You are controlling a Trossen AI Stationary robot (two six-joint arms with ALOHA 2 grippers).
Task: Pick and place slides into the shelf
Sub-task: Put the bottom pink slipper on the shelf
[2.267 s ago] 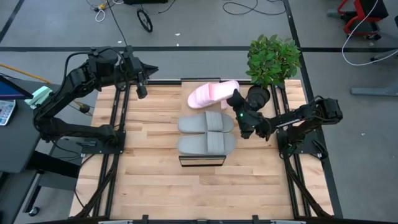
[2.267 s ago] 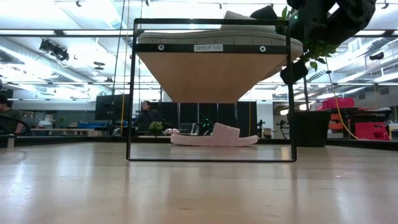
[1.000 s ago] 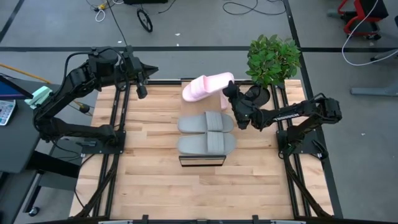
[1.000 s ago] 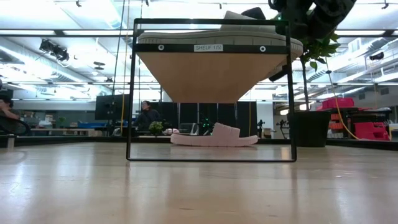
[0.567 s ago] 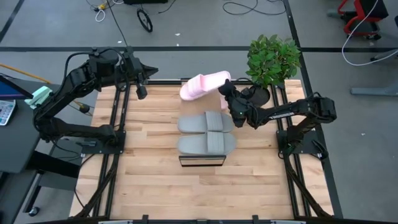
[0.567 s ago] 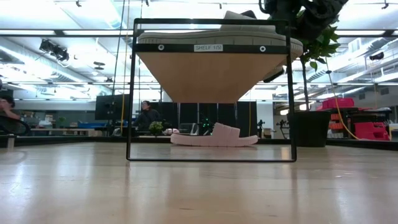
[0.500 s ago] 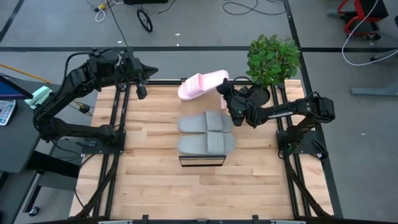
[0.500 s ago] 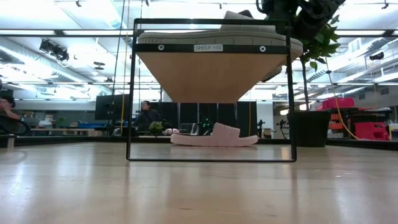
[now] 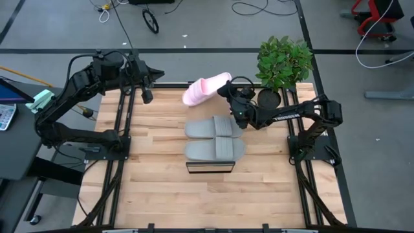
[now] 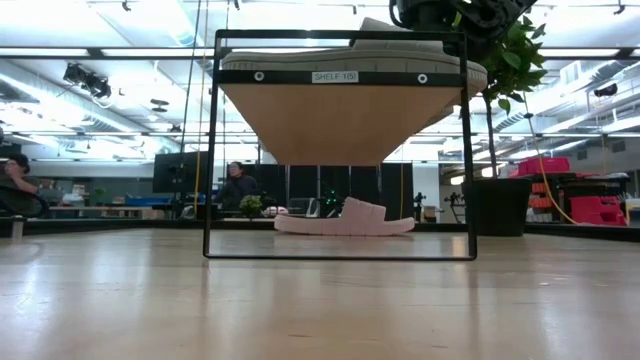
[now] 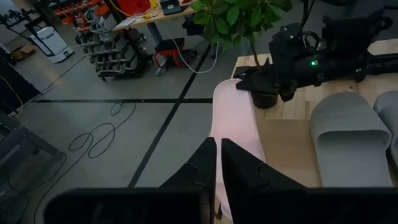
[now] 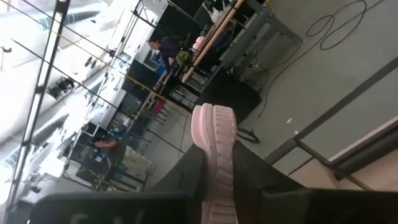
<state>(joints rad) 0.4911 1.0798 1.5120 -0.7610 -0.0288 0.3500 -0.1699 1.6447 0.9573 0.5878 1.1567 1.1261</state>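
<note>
My right gripper (image 9: 228, 88) is shut on a light pink slide (image 9: 206, 88), held in the air over the far end of the shelf (image 9: 210, 166). The two grey slides (image 9: 214, 128) (image 9: 215, 150) lie side by side on the shelf's plank top. The second pink slide (image 10: 345, 220) lies on its sole on the table under the shelf; the high view does not show it. My left gripper (image 9: 147, 94) is shut and empty at the table's far left. My right gripper pinches the pink slide at its right-hand end (image 11: 239, 93) between its two fingers, one on each face (image 12: 217, 155). The fingers come level from the table's right. The slide is lifted clear, tilted, and sticks out toward the table's left.
A potted plant (image 9: 283, 61) stands at the table's far right corner, just behind my right arm; its dark pot (image 10: 497, 205) shows in the low view. Bare tabletop (image 9: 162, 188) lies near and left of the shelf. People sit in the room beyond.
My right gripper has gone toward the table's far left with the pink slide, staying shut on it. The slide has swung about, and its free end now reaches farther left, past the shelf's left edge.
</note>
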